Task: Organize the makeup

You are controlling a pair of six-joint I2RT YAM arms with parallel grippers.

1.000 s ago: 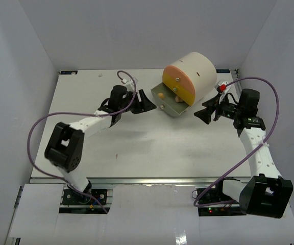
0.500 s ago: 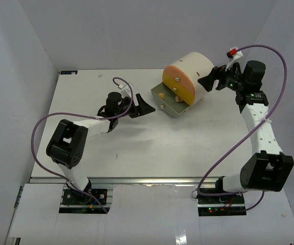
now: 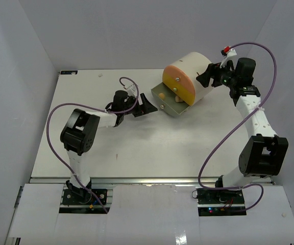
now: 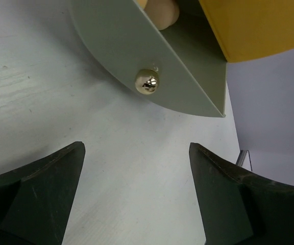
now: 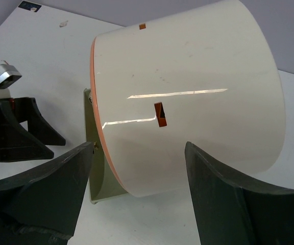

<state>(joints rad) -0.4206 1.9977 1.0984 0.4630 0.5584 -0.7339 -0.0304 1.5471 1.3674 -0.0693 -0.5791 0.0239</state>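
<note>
Your left tool (image 4: 137, 148) stands released, empty, pointing at the gold knob (image 4: 147, 80) of the open grey drawer (image 4: 188, 76). Your right tool (image 5: 138, 148) is also released, facing the cream cylinder (image 5: 188, 102). Two peach sponges lie inside that drawer on the desk (image 3: 162, 148).

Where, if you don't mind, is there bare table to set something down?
Bare: the middle of the table, in front of the drawer, and its back-left corner. Crowded: around drawer and cylinder, where both jaws stand.
</note>
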